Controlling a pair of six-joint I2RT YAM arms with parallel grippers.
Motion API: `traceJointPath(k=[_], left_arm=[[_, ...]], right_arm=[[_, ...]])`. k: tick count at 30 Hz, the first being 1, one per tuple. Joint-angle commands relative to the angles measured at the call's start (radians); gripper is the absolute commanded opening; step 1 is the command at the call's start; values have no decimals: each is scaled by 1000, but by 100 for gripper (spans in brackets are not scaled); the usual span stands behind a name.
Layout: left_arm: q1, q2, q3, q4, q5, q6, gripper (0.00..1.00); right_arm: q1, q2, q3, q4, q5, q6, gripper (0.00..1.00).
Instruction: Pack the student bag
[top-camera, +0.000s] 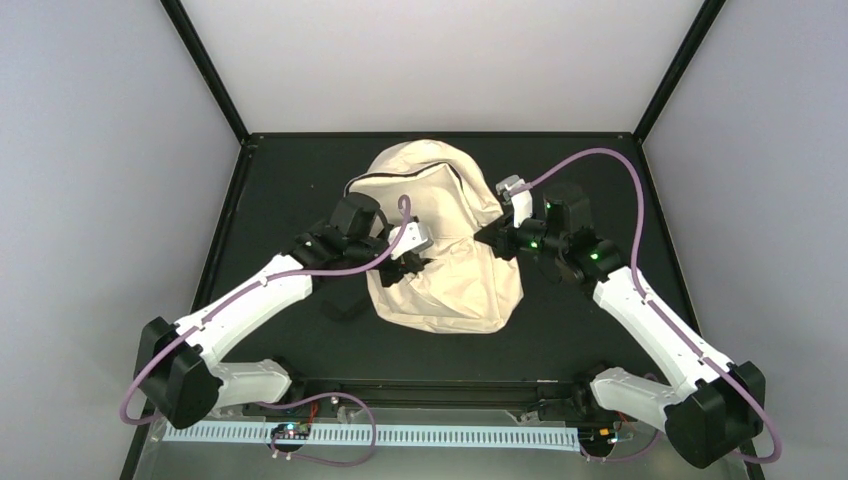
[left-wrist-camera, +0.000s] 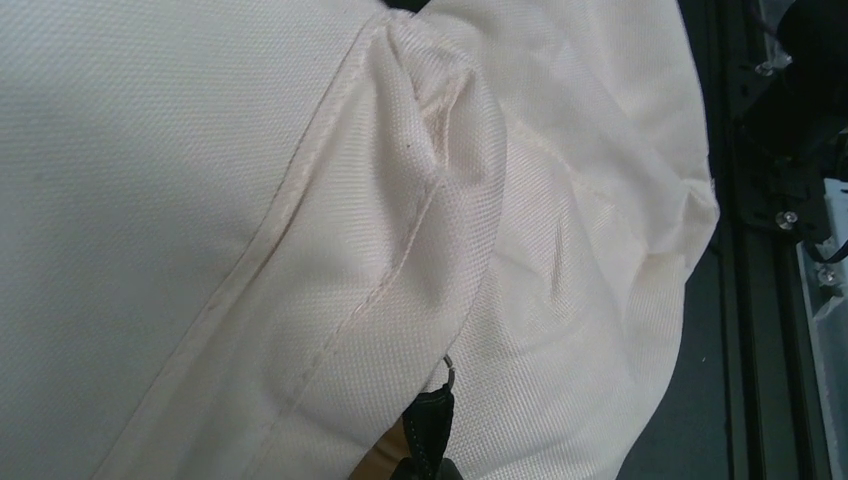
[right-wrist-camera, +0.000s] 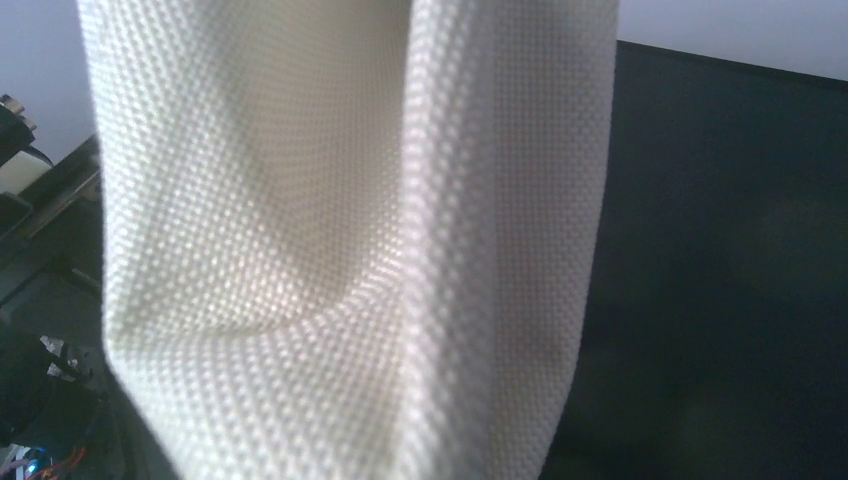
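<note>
The backpack (top-camera: 445, 285) lay in the middle of the dark, matte worktop (top-camera: 290, 170), a soft cream fabric sack with a rounded far end and a crumpled, sagging near end. A thin dark zipper line (top-camera: 400, 180) curved across its far-left part.

The left end effector (top-camera: 408, 265) sat on the bag's left side and the right end effector (top-camera: 492, 240) met its right edge. From above, the dark fingers merged with the fabric folds. The left gripper was shut and the right one nearly shut, most likely pinching cloth.

In the left wrist view the bag (left-wrist-camera: 200, 200) filled nearly the whole picture: fine woven cloth, stitched seams running diagonally and a puckered fold near the top. At the bottom edge a small metal ring (left-wrist-camera: 449, 377) joined a dark strap tab (left-wrist-camera: 430, 430), which was cut off by the frame.

In the right wrist view a hanging fold of the bag (right-wrist-camera: 330, 250) blocked most of the picture, its coarse basket-like weave blurred by closeness, with the worktop (right-wrist-camera: 720, 250) visible to the right.

Purple cables (top-camera: 600, 155) looped over both white arms. A pale ridged strip (top-camera: 400, 436) ran along the near edge.
</note>
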Motion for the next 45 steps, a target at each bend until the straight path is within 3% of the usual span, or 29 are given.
traceJointPath(k=[1, 11, 15, 19, 21, 23, 24, 30, 35, 41, 45], left_arm=[[43, -38, 22, -164, -86, 81, 2], [140, -85, 30, -325, -129, 192, 2], [144, -82, 76, -431, 17, 255, 2], [124, -77, 71, -385, 141, 228, 1], [119, -64, 84, -342, 174, 181, 2], [106, -51, 110, -320, 203, 150, 2], [100, -48, 116, -316, 212, 141, 2], [69, -49, 64, -291, 211, 151, 2], [47, -34, 58, -281, 208, 160, 2], [46, -25, 96, -329, 206, 178, 2], [45, -23, 104, -348, 213, 183, 2]], right_arm=[[-5, -51, 35, 32, 37, -41, 1], [-22, -40, 66, -13, 70, -80, 1], [-24, -9, 87, -30, 28, -81, 1], [5, 19, 58, 57, -104, -55, 2], [24, 38, 68, 44, -120, -70, 13], [26, 45, 89, 12, -91, -83, 52], [26, 31, 96, -14, -48, -102, 59], [26, -177, 82, -32, 208, -251, 66], [137, -266, 15, 54, 216, -396, 67], [425, -142, -22, -7, 252, -782, 74], [519, -24, -14, 7, 437, -954, 78]])
